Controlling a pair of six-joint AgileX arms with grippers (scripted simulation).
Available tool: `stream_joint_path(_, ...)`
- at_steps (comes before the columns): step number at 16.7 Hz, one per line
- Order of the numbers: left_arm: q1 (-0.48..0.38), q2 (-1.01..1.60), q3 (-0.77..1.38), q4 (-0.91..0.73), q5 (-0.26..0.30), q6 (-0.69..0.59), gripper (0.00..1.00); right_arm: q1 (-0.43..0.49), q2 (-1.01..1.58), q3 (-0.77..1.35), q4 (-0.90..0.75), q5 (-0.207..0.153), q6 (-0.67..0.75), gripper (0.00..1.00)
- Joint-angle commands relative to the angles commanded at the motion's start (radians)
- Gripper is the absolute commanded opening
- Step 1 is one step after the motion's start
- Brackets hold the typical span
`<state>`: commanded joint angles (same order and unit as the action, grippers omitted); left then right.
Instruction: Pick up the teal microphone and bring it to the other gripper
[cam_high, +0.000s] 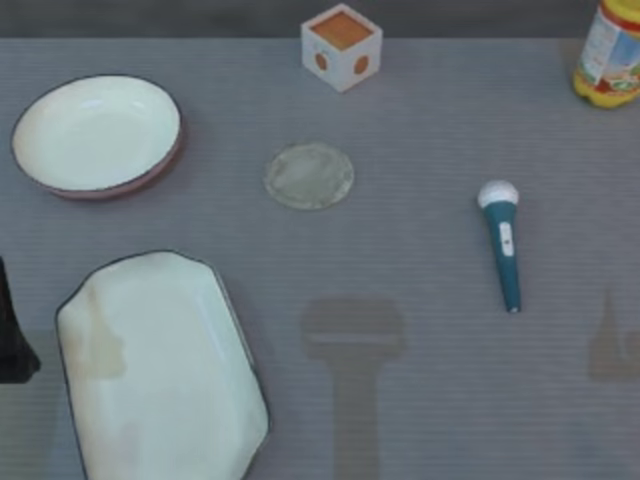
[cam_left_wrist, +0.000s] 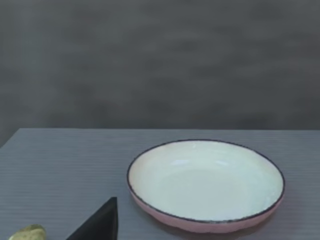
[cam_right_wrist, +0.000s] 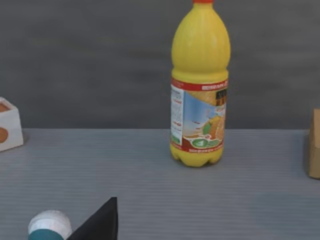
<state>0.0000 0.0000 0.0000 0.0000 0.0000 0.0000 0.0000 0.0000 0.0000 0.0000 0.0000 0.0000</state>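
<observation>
Teal microphone (cam_high: 502, 243) lies flat on counter (cam_high: 430, 130), right side, untouched, reachable for right arm. Left gripper (cam_high: 14, 335) parked at left edge. Jaws' state: cannot tell, either arm.

I see a round cream bowl with a pink outside (cam_high: 96, 133) ahead of my left pincer, a cream octagonal platter (cam_high: 160, 365) just beside it, a pale round coaster (cam_high: 309, 175), a white-and-orange cube (cam_high: 341, 45), and a yellow juice bottle (cam_right_wrist: 199, 85) ahead of my right pincer.
</observation>
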Motion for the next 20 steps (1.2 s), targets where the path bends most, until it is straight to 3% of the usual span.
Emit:
stream_joint_path(4,0.0,0.0,0.0,0.0,0.0,0.0,1.0,0.01,0.031,0.028,-0.025,0.0,0.007,1.0)
stream_joint_path(8,0.0,0.0,0.0,0.0,0.0,0.0,1.0,0.059,0.221,0.182,-0.155,0.006,0.049,1.0)
stream_joint_path(20,0.0,0.0,0.0,0.0,0.0,0.0,1.0,0.293,1.405,1.064,-0.696,0.024,0.316,1.0)
